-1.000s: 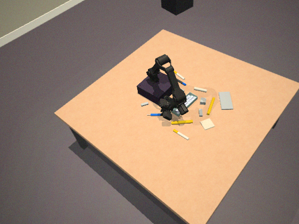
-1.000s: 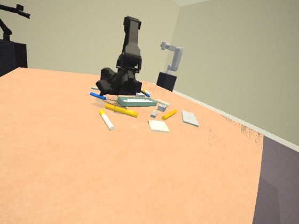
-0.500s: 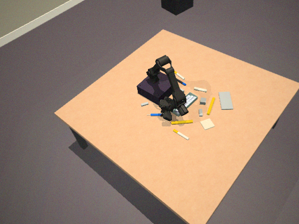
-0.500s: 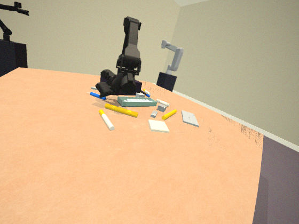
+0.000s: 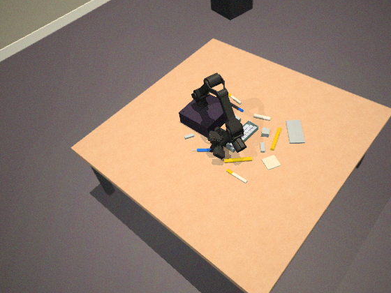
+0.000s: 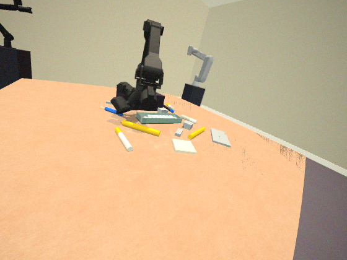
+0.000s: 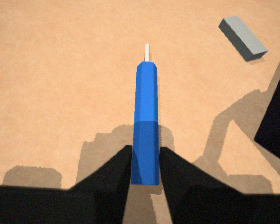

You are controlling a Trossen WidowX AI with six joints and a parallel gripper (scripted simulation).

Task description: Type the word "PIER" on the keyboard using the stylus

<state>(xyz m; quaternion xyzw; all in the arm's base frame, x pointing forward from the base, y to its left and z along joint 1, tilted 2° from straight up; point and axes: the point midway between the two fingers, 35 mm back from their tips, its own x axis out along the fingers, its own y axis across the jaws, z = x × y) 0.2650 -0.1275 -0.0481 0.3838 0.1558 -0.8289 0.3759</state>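
The stylus (image 5: pixel 203 150) (image 6: pixel 111 110) (image 7: pixel 146 95) is blue with a thin pale tip and lies on the desk, its tip pointing away from the fingers in the wrist view. My gripper (image 7: pixel 145 152) is shut on the rear part of its blue body, with a fingertip against each side. In the top and exterior views the dark hand hides the stylus's rear end. The keyboard (image 5: pixel 249 130) (image 6: pixel 161 121) has a green-grey case and white keys; the arm covers part of it in the top view. The letters cannot be read.
A thick yellow stick (image 5: pixel 238 160) (image 6: pixel 140 128) and a white marker with a yellow end (image 5: pixel 237 176) (image 6: pixel 124 140) lie near the hand. A small grey block (image 5: pixel 189 136) (image 7: pixel 243 38) lies beside the stylus. Grey blocks, a cream pad (image 5: pixel 271 162) and a grey slab (image 5: pixel 295 131) lie beyond the keyboard.
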